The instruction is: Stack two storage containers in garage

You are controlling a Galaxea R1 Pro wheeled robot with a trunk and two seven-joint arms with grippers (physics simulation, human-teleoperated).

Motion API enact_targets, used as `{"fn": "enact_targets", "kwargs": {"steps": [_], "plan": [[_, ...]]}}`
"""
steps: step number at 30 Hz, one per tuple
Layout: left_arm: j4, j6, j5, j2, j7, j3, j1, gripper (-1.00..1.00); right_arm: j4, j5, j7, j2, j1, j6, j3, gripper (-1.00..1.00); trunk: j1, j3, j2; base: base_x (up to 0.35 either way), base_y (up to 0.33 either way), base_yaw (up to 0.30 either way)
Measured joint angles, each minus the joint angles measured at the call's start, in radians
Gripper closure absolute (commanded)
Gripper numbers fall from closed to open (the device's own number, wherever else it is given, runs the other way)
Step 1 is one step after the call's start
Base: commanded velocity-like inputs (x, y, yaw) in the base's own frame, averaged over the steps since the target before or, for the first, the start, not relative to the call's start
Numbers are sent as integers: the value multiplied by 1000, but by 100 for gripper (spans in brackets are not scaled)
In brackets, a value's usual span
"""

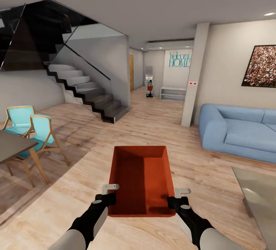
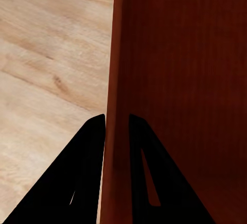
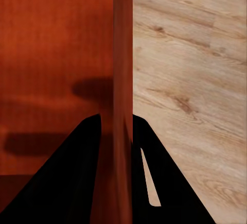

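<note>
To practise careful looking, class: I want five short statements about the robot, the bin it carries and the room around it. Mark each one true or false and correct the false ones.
1. The storage container is held by both grippers. True: the left gripper and the right gripper each clamp a side wall.
2. The container has a lid on. False: it is open and looks empty.
3. The floor here is dark concrete. False: it is light wood plank.
4. A blue sofa stands on the robot's right. True.
5. The staircase is on the robot's right. False: it is ahead on the left.
</note>
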Motion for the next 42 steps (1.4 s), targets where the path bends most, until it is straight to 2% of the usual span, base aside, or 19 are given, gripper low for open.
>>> {"fn": "enact_targets", "kwargs": {"steps": [14,24,42], "plan": [[0,0,0,0,0,0,0,100,0,-1,0,0,0,-1,0,100,0,0,0,323,0,0],[0,0,1,0,1,-1,0,100,0,2,1,0,0,1,-2,100,0,0,0,323,0,-143],[0,1,0,0,0,0,0,100,0,1,1,0,0,1,-1,100,0,0,0,323,0,-5]]}}
